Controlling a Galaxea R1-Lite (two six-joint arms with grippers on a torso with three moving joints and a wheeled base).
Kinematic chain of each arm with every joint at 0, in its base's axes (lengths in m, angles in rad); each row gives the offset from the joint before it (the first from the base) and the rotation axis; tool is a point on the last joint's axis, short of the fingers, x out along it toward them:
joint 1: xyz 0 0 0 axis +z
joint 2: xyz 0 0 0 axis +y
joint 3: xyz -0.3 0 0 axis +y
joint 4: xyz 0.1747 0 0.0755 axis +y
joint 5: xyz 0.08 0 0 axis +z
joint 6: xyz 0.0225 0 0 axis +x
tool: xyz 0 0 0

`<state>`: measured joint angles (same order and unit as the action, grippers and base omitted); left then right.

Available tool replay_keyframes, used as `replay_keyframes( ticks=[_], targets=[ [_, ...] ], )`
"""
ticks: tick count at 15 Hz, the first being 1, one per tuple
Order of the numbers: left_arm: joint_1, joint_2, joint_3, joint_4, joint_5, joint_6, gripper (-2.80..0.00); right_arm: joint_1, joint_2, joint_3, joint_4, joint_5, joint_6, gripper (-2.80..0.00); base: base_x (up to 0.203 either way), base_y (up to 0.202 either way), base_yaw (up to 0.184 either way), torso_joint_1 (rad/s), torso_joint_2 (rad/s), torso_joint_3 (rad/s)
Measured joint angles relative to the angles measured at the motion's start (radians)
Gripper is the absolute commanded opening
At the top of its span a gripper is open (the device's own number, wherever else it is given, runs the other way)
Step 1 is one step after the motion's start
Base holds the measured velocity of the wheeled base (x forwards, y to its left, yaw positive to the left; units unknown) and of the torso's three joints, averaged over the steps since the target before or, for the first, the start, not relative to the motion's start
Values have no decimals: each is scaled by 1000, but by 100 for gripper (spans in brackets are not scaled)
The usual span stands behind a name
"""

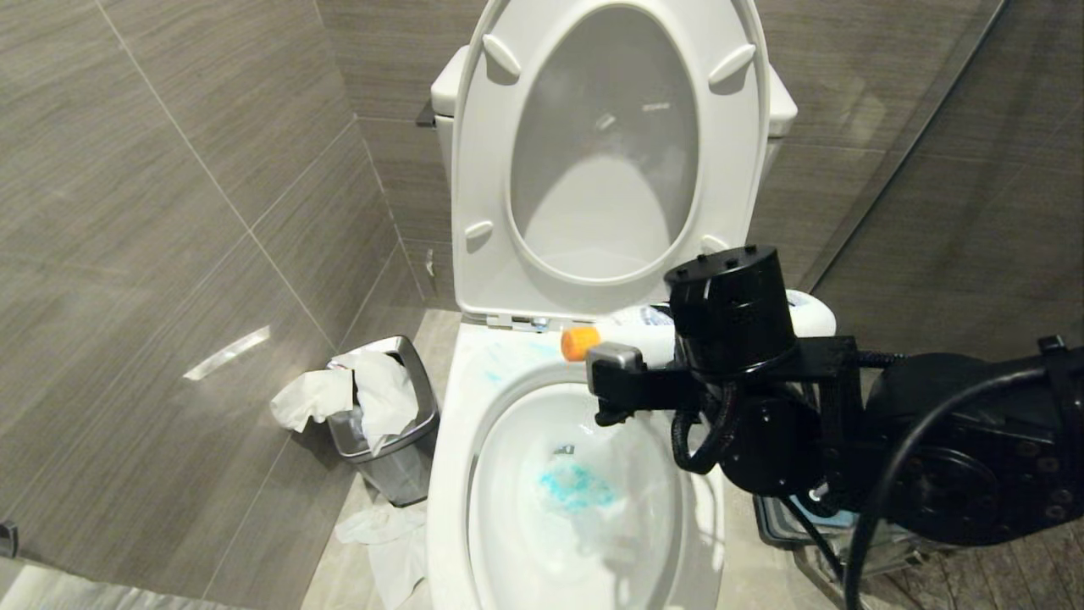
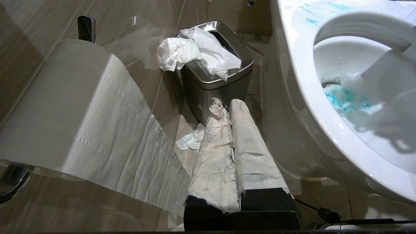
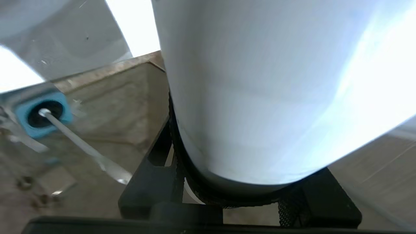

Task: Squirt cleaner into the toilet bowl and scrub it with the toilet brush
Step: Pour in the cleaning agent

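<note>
The white toilet bowl (image 1: 474,407) stands open, with its seat and lid raised. Turquoise cleaner (image 1: 576,487) clouds the water and smears the back rim (image 2: 312,21). My right gripper (image 1: 720,343) hovers over the bowl's back right rim, shut on a white bottle (image 1: 644,332). The bottle lies level, and its orange cap (image 1: 580,342) points left. Up close its body (image 3: 260,81) fills the right wrist view. The toilet brush's white handle (image 3: 78,143) stands in a blue-topped holder (image 3: 24,113) on the floor, bristle head hidden. My left gripper (image 2: 227,107) is parked low beside the bowl (image 2: 305,97), shut and empty.
A small steel waste bin (image 1: 398,462) stuffed with tissue (image 1: 373,390) stands left of the bowl, with more paper (image 1: 381,525) on the floor. A toilet roll (image 2: 65,107) hangs on the left wall. Tiled walls close in on the left and behind, and a glass panel stands at the right.
</note>
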<state>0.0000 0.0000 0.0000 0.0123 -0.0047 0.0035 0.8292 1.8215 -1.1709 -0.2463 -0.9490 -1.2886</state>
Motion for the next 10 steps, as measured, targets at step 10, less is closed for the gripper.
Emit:
replay_keyframes(
  ticks=[10],
  targets=[
    [0, 0, 0, 0, 0, -1, -280, -13, -58, -292, 452, 218, 394, -280, 0, 0, 0, 0, 0, 0]
  ],
)
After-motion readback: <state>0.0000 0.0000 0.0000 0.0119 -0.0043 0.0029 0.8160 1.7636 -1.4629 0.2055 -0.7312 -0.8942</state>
